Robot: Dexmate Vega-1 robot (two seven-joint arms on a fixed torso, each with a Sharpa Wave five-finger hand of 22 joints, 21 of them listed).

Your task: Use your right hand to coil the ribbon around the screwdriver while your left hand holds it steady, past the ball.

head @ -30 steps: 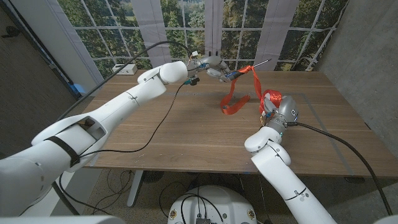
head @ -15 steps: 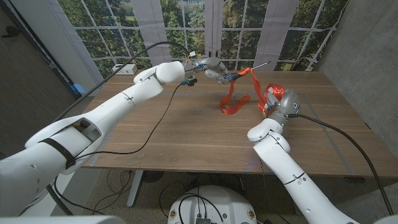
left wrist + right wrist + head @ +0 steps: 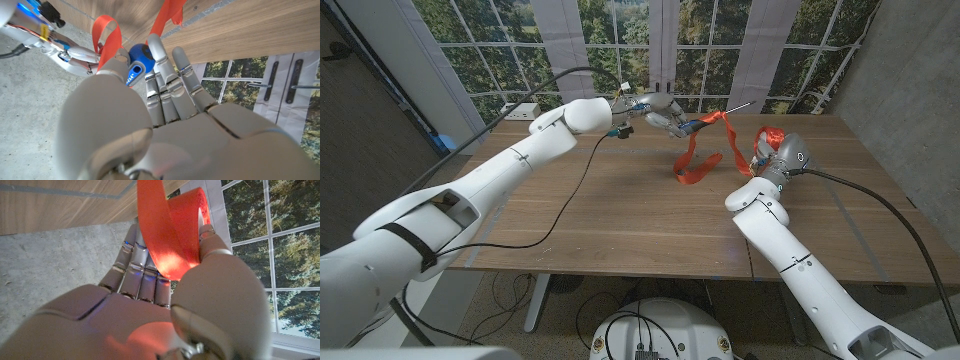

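Ribbon [image 3: 698, 158] is hanging from the screwdriver [image 3: 703, 120], which the left robot hand [image 3: 660, 108] is gripping above the surface's [image 3: 620, 215] far edge. The right robot hand [image 3: 775, 150] is pinching the ribbon's other end aloft; winding looks underway, needing another taut loop around the shaft.

red ribbon [image 3: 698, 160], blue screwdriver [image 3: 136, 59] handle (white lettering), brown wooden table [image 3: 620, 215]

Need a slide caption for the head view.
Left hand holds screwdriver above table; right hand grips red ribbon.
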